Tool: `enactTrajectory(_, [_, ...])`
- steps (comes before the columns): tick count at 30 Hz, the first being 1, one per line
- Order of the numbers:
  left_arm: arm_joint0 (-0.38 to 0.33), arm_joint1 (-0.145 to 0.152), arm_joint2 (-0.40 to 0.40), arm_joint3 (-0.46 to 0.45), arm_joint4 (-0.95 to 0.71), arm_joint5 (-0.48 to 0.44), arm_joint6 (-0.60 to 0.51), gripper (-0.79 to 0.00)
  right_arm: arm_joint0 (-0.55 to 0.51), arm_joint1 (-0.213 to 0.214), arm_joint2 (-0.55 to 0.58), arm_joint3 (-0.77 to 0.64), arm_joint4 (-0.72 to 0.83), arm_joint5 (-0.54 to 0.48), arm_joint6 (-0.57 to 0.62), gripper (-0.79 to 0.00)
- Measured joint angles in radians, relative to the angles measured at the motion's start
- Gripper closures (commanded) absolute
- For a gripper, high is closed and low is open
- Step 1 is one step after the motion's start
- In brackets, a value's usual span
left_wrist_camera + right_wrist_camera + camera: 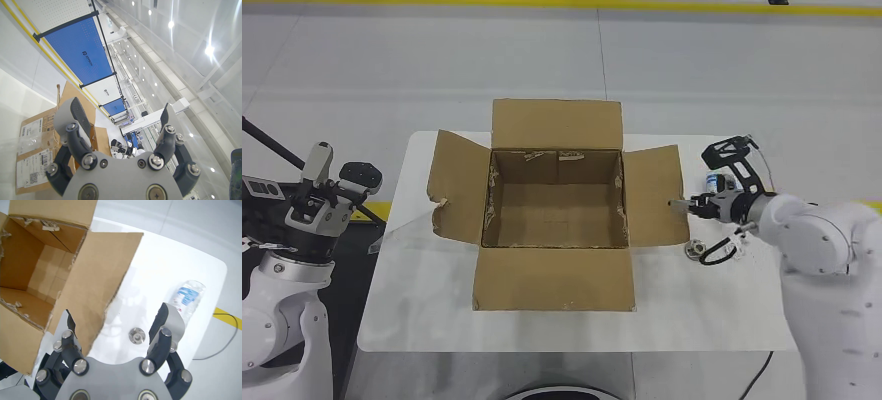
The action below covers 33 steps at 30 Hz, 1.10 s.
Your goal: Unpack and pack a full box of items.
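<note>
Presently: right gripper (pixel 116 313) wide, empty. Just beyond one finger: clear plastic bottle (pixel 187 298) with blue-white label. Flap of open brown cardboard box (pixel 98 275) overlaps other finger; left gripper (pixel 121 104) wide, empty.

Over on the left, the left arm (pixel 282 280) sits tucked in close. Its wrist is bent so the left tool (pixel 121 105) tips upward, fingers (pixel 79 111) spread wide with nothing between them. On the right, the right arm (pixel 812 240) comes in from the right edge, and the right tool (pixel 116 313) points leftward and down. Its fingers (pixel 162 315) are likewise spread apart and hold nothing.
</note>
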Motion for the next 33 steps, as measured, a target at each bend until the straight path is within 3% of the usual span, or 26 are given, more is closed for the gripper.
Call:
enactTrajectory(9, [0.0,0.0,0.0,0.0,0.0,0.0,0.0,-0.785,-0.149,0.022,0.086,-0.077,-0.115,0.066,0.083,-0.785])
enactTrajectory(16, [0.0,0.0,0.0,0.0,0.0,0.0,0.0,-0.785,-0.204,0.028,0.085,-0.026,-0.111,0.072,0.096,-0.785])
enactTrajectory(20, [0.0,0.0,0.0,0.0,0.0,0.0,0.0,-0.785,-0.184,0.026,0.04,0.045,-0.112,0.101,0.079,-0.702])
enactTrajectory(25, [0.0,0.0,0.0,0.0,0.0,0.0,0.0,-0.785,-0.147,0.023,-0.003,0.129,-0.093,0.128,0.048,-0.486])
enactTrajectory(33, [0.0,0.0,0.0,0.0,0.0,0.0,0.0,-0.785,-0.092,0.018,-0.059,0.227,-0.108,0.189,0.03,-0.459])
